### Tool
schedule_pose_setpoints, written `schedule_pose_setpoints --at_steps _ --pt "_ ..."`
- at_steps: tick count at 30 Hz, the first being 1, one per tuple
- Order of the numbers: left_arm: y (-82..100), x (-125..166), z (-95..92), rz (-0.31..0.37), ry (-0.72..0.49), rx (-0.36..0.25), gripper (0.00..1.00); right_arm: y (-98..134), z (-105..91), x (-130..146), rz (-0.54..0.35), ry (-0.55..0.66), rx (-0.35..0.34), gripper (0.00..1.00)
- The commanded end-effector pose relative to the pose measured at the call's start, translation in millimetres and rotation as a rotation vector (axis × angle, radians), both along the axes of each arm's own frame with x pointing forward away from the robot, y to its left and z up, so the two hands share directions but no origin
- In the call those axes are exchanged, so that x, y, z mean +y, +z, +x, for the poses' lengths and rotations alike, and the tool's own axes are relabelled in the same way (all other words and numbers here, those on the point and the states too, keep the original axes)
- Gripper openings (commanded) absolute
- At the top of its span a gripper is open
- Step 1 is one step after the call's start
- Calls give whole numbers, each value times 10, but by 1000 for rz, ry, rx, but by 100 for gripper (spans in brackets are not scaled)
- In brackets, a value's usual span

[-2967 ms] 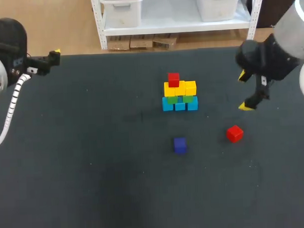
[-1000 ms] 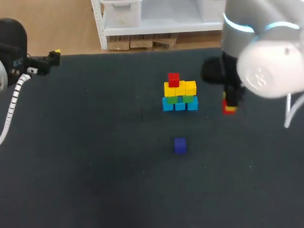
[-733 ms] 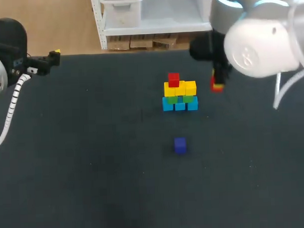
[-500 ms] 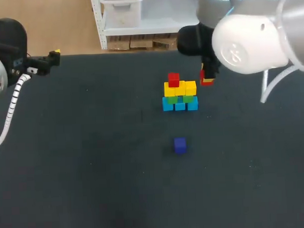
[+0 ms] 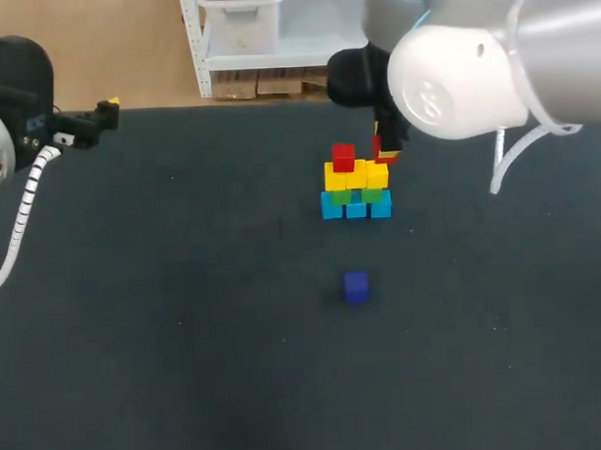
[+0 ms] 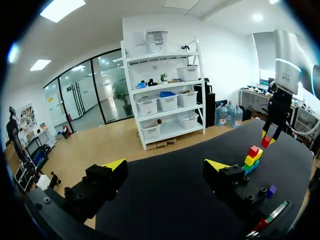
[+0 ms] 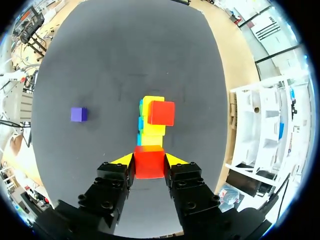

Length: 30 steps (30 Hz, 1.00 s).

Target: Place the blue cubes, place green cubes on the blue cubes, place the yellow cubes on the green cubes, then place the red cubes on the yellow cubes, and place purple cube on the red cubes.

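Right jaws: clamped on a red cube, just above the stack, on its right side.
Left jaws: spread wide, empty, at the desk's far-left edge.
Purple cube: alone on the desk, in front of the stack.

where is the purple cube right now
Head view: the purple cube sits alone on the table, near the middle, in front of the cube stack and apart from it.
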<state>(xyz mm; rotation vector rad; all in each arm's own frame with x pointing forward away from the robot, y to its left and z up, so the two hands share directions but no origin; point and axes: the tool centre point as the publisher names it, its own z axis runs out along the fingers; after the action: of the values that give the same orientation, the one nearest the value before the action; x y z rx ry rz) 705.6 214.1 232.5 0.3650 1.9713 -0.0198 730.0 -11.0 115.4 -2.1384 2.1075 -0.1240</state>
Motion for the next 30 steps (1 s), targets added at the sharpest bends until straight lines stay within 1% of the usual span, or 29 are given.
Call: schedule_pose_setpoints --at_steps 1,11,30 --pt "-2 5 -9 -1 0 -2 100 -52 92 31 8 -5 14 0" --pt "-2 5 -9 -1 0 -2 100 -103 167 77 35 -13 29 0" --pt "-2 5 -9 -1 0 -2 100 -216 148 150 54 -2 55 0"
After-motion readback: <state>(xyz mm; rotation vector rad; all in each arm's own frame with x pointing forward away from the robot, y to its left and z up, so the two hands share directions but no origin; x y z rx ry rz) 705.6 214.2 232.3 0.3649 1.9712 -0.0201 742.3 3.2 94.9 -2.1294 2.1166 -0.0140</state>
